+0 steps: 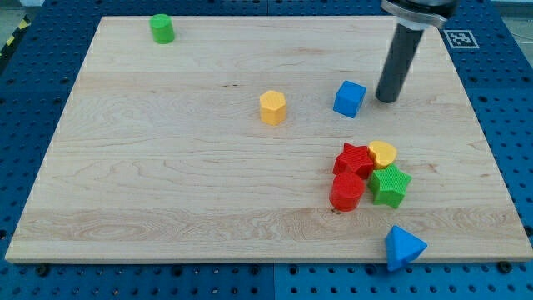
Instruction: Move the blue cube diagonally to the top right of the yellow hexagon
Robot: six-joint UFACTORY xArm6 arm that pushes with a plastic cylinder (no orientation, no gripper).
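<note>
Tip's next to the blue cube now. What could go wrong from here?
1. My tip sits at the blue cube's right; a push from there likely sends it left toward the yellow hexagon, maybe knocking it.
2. Circling below the cube risks clipping the red star cluster.

Straight dark grey rod, wider black collar above, my tip [386,99] blunt
</note>
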